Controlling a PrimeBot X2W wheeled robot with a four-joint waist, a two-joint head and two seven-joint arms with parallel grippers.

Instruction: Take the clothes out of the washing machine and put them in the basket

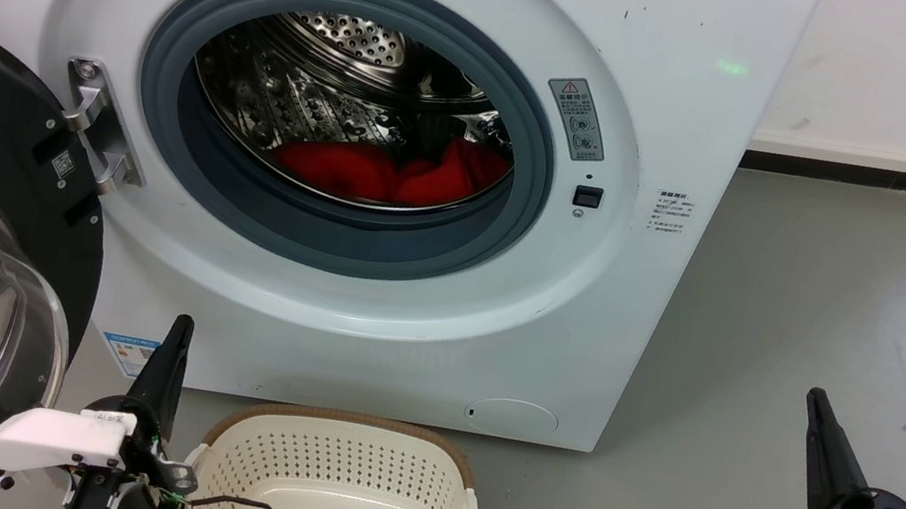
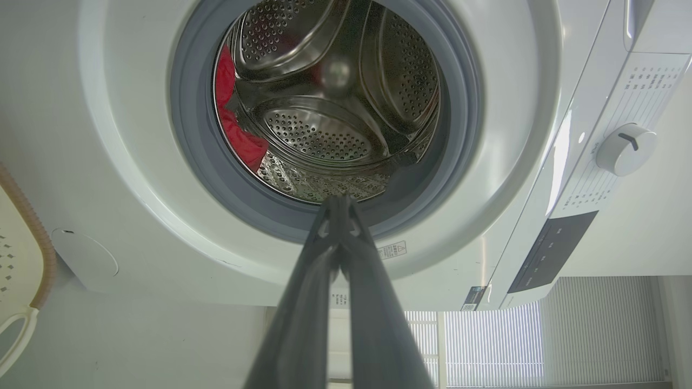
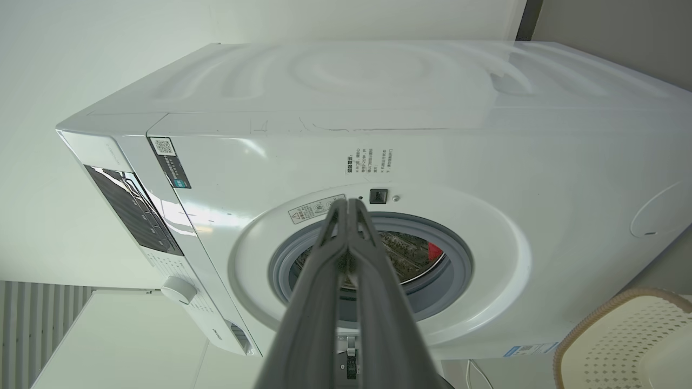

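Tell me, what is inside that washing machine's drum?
Red clothes lie heaped at the bottom of the perforated steel drum. Anything beneath them, or low behind the grey door seal, is hidden.

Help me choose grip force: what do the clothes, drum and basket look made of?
The clothes: soft red fabric, matte, bunched in folds. The drum: likely stainless steel, mirror-shiny, perforated. The basket: probably cream plastic, smooth, moulded holes; brown rim looks woven.
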